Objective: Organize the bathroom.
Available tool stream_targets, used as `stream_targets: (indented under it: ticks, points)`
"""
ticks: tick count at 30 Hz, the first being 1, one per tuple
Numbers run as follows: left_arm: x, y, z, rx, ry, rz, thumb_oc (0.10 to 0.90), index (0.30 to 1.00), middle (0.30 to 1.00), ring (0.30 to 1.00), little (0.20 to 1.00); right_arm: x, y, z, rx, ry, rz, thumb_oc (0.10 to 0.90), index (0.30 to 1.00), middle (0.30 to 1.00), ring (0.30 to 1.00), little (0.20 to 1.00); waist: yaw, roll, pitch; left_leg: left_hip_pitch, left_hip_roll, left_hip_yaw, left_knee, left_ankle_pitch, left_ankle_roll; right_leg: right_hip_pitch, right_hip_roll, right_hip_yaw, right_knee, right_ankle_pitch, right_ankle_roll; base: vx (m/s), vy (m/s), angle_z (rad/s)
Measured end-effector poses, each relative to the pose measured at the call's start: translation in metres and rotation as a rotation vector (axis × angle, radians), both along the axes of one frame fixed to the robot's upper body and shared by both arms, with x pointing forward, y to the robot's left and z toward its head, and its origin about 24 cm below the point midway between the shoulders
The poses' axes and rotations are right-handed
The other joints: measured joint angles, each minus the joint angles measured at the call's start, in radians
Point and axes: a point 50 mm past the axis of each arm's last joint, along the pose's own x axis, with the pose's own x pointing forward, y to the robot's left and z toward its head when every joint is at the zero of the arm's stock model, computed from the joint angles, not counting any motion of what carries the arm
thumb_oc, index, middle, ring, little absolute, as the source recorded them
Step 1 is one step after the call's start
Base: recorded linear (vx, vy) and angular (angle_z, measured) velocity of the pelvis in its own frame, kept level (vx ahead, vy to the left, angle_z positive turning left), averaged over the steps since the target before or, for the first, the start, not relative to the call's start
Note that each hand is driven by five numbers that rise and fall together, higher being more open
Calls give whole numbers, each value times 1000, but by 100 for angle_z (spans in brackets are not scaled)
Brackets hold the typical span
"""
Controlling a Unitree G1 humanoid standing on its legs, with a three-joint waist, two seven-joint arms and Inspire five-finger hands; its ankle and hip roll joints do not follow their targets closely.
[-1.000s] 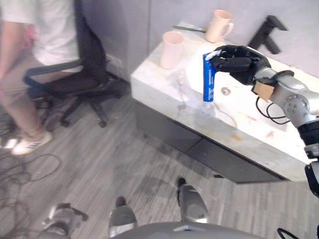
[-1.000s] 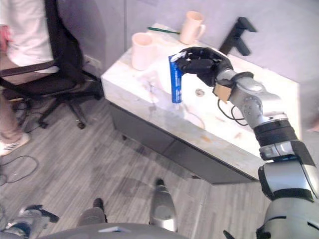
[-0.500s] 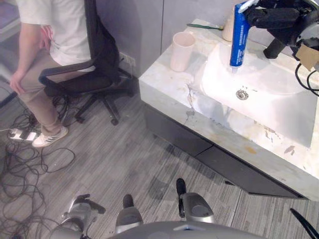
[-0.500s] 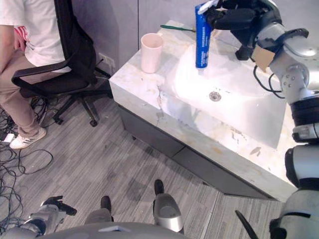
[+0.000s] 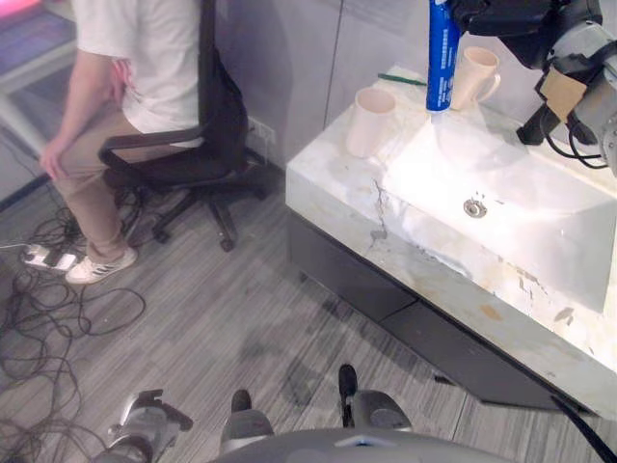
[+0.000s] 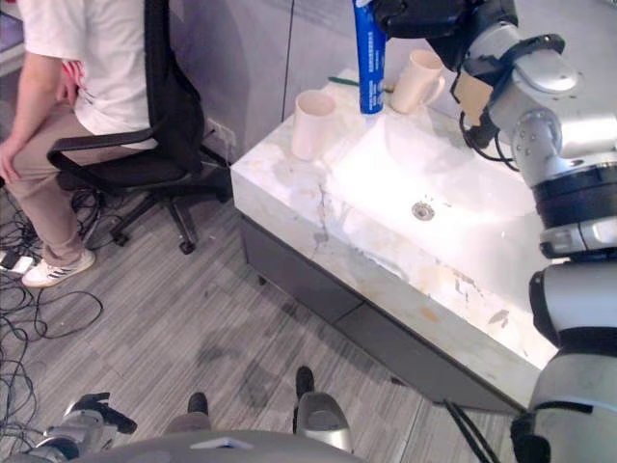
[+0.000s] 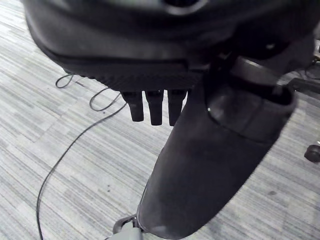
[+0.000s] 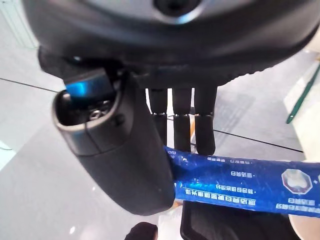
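Above the counter (image 5: 347,183), far side, a blue tube (image 6: 367,58) is gripped upright by the right hand (image 6: 424,17), fingers curled round it.

On the countertop (image 5: 333,178), a cup (image 5: 370,122) stands left of the sink basin (image 5: 521,203), with a handled mug (image 5: 475,77) behind it at the back edge and what may be a toothbrush (image 5: 402,79) lying between the two. The right hand (image 6: 434,17) holds a toothpaste tube (image 6: 368,58) upright above the basin's back left corner, just beside the mug. A person (image 5: 116,87) sits on an office chair (image 5: 193,154) well left of the counter, with cables (image 5: 48,309) on the floor (image 5: 241,318) in front.
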Motion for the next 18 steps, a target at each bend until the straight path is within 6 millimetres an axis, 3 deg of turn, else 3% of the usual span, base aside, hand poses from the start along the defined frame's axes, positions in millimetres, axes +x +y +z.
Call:
stream_targets:
  ticks: [6, 13, 18]
  points:
    - [-11, 1, -2, 1, 27, 8, 800, 900, 900, 900, 900, -6, 0, 18, 5, -141, -24, 400, 300, 300, 300, 300, 16, -3, -2, -9, 0, -10, 2, 2, 1, -5, 1, -7, 1, 0, 0, -19, -23, 5]
    - [-27, 2, -4, 10, 58, 24, 800, 900, 900, 900, 900, -24, -21, 42, 100, -230, -106, 400, 300, 300, 300, 300, 12, -10, -2, -38, 4, -20, 1, 6, -1, -28, 4, -15, -1, 1, 1, 0, -22, 3]
    - [-19, 1, -3, 18, 20, 14, 800, 900, 900, 900, 900, -26, -27, 52, 190, -250, -120, 400, 300, 300, 300, 300, 18, -17, -1, -37, 7, -24, 0, 6, -2, -23, 7, -21, -5, 1, 1, -6, -15, 3]
